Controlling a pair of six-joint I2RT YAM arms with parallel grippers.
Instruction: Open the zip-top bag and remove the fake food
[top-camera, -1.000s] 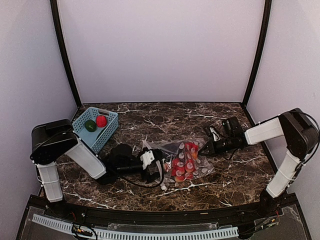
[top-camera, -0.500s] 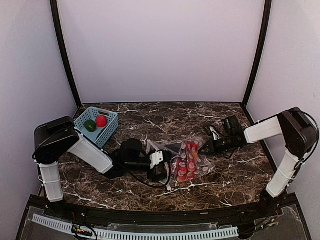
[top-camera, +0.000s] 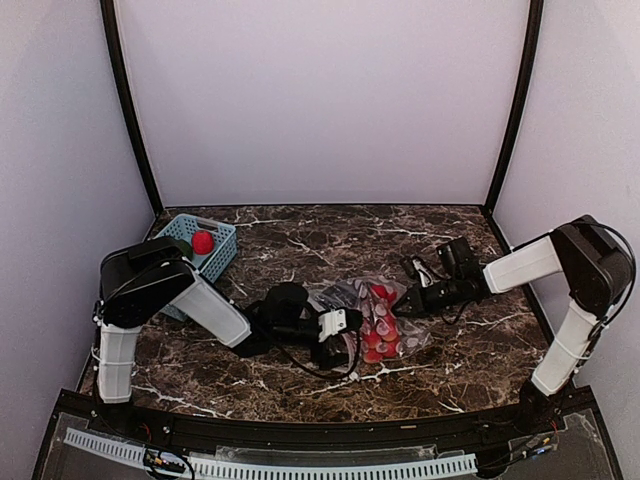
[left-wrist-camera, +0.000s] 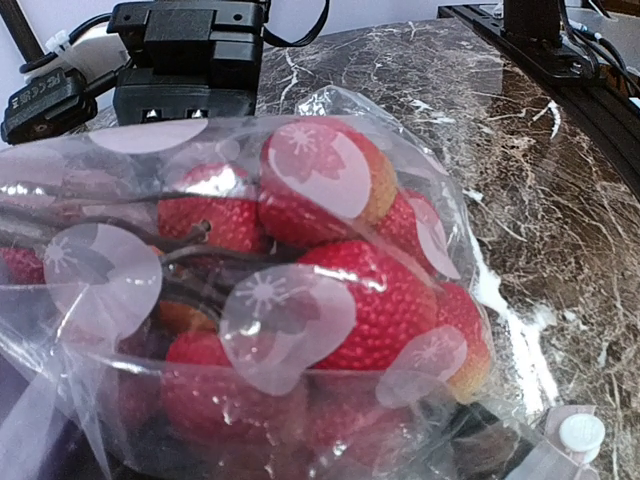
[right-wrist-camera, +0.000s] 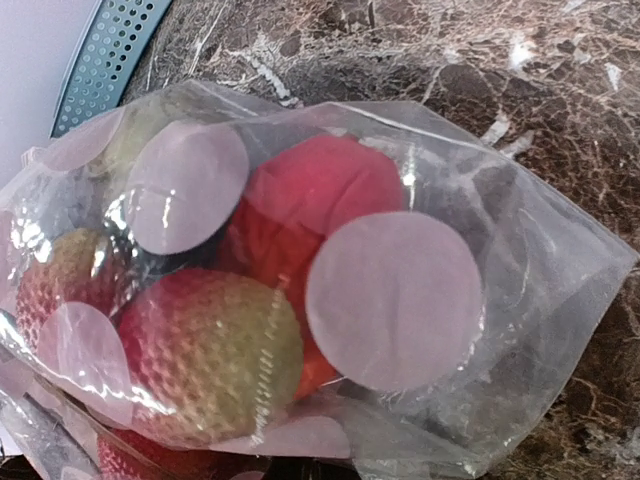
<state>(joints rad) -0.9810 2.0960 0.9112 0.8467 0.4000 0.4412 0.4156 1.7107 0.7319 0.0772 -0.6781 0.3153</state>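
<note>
**Marble table, bagged fake food between 2 grippers**

Dark brown marble table (top-camera: 470, 350) with white veins, closed in by pale lilac walls (top-camera: 320, 100).

At the far left rear stands a blue plastic lattice basket (top-camera: 195, 221) with a small round red piece (top-camera: 203, 242) inside; the left arm (top-camera: 215, 310) crosses over its near corner.

The left arm lies low across the table toward the middle. The left gripper (top-camera: 338, 338) is at the near left end of the zip-top bag (top-camera: 350, 297), a clear crinkly plastic pouch printed with pale round dots. Its wrist camera is filled by the bag, but these jaws stand wide apart.

The bag lies near the table's centre, between the 2 grippers. The fake food (top-camera: 380, 320) is inside it: a tight cluster of glossy red toy lychees (left-wrist-camera: 370, 300), some shading to yellow-green (right-wrist-camera: 210, 350).

On the right, the right gripper (top-camera: 412, 298) has its jaws together, its tip against the bag's right edge; whether plastic is pinched there cannot be made out. The right arm (top-camera: 520, 262) stretches in from the table's right side.
</note>
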